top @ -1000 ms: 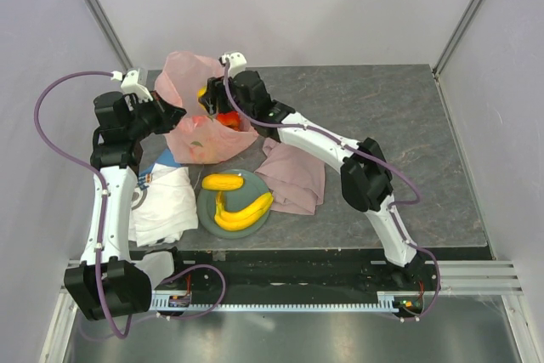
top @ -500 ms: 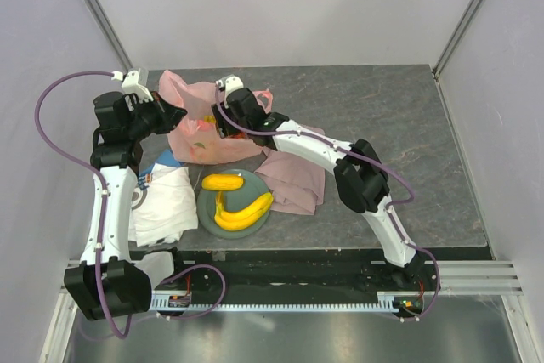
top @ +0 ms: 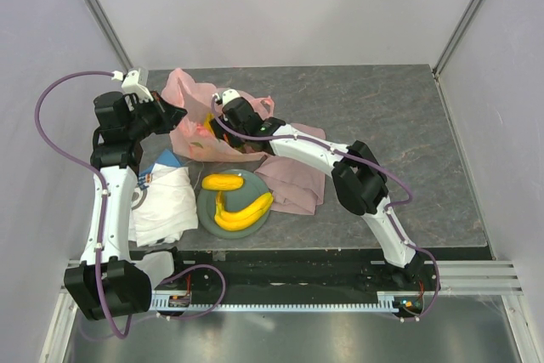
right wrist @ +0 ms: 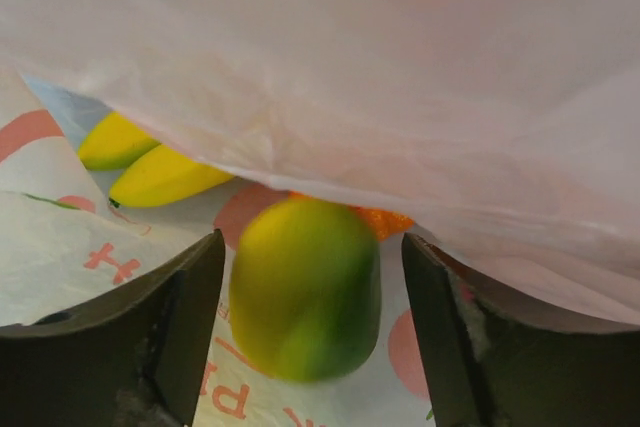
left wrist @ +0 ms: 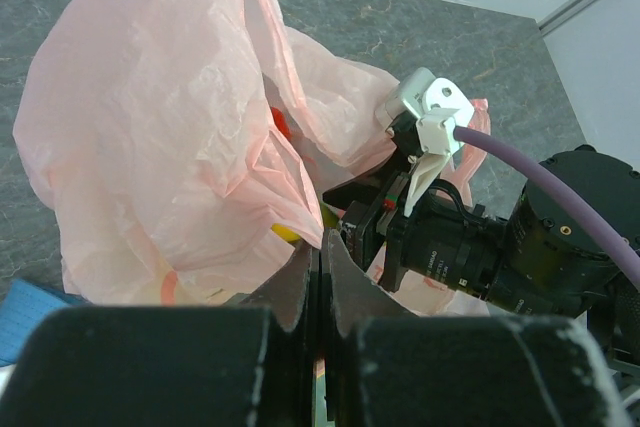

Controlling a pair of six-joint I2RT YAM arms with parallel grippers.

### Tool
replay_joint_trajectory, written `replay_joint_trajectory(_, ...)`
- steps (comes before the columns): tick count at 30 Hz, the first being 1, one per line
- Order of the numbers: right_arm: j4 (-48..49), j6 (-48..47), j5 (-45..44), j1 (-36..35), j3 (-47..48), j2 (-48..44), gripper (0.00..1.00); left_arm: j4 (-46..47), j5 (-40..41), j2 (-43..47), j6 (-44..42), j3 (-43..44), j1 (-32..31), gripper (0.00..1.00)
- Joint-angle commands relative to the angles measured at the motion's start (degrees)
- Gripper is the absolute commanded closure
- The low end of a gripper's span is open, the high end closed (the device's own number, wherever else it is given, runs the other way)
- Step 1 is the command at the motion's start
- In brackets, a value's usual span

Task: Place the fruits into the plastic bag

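Right gripper (right wrist: 310, 247) inside plastic bag (right wrist: 400, 67), jaws apart; small green-yellow fruit (right wrist: 305, 292) between them, not gripped. Left gripper (left wrist: 320, 252) jaws together, seemingly pinching the bag's film.

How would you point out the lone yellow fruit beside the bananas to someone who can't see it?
On the grey table, find the round plate near the front edge. The fruit lies at its far rim: a single smooth oblong, not the curved bunch of bananas in front of it.
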State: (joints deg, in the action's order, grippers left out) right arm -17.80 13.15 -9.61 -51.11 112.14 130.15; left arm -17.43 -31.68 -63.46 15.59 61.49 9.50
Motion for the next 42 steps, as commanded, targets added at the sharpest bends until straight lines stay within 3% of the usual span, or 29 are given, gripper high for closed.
replay_joint_trajectory(1, 0.0, -0.8, -0.5, 0.0, 0.5, -2.3, 0.18, 1.9, -0.6, 0.3, 0.1, 0.0, -0.2, 0.98)
replay_joint_trajectory(5, 0.0, -0.7, 0.2, 0.0, 1.2, -2.4, 0.10, 1.8, -0.6, 0.3, 0.1, 0.1, -0.3, 0.98)
replay_joint_trajectory(15, 1.7, 1.0, 0.9, 0.1, 1.3, -3.8, 0.11, 1.8, -0.6, 0.4, 0.1, 0.0, -0.2, 0.98)
replay_joint_trajectory(19, 5.8, 3.5, 2.5, 0.5, -4.0, -7.9, 0.11, 1.9, -0.7, 0.4, 0.1, 0.0, -0.2, 0.98)
replay_joint_trajectory(22, 12.7, 9.1, 8.1, 2.2, -10.3, -12.6, 0.14, 1.8, -0.6, 0.4, 0.1, 0.0, -0.3, 0.98)
replay_joint_trajectory(26, 28.7, 17.5, 18.5, 5.5, -19.7, -18.9, 0.18, 1.8, -0.6, 0.4, 0.1, 0.0, -0.3, 0.98)
replay_joint_trajectory(30, 40.8, 19.7, 30.3, 6.1, -25.6, -22.9, 0.19, 1.9, -0.7, 0.4, 0.1, 0.0, -0.1, 0.98)
replay_joint_trajectory(35, 46.1, 14.7, 34.0, 5.4, -32.8, -28.3, 0.20, 1.9, -0.6, 0.5, 0.1, -0.1, -0.2, 0.98)
replay_joint_trajectory(42, 34.9, -1.3, 27.0, -2.7, -39.3, -37.3, 0.21, 2.1, -0.7, 0.5, 0.4, -0.1, -0.2, 0.98)
